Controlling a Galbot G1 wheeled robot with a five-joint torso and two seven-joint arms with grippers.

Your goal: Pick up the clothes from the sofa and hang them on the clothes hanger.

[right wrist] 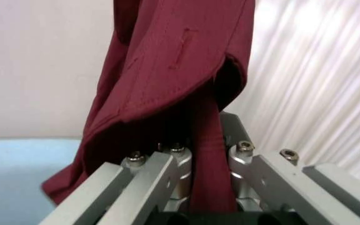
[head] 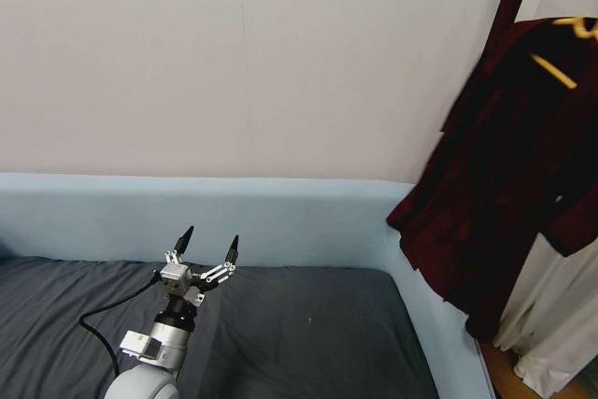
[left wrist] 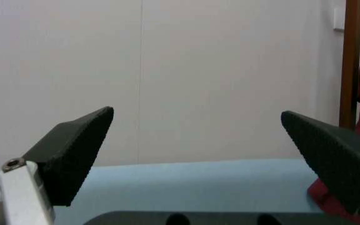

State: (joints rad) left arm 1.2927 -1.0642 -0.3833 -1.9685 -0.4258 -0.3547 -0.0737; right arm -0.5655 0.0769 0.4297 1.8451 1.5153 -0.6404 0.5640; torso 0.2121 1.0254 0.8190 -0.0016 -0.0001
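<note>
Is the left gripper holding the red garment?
No, the left gripper is open and empty above the sofa, far from the red garment.

No lettering, label, brand or number is readable on the red shirt (head: 505, 165) or the sofa (head: 280, 221).

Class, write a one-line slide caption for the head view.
Left gripper open above the grey sofa; dark red shirt hangs on a yellow hanger at right.

Head view: high, forward-down over sofa (head: 187, 217) and wall (head: 234, 63). Left wrist view: low, level, past left pincer (left wrist: 197, 112) toward same sofa back, wall. Right wrist view: tight against dark red garment (right wrist: 167, 70).
</note>
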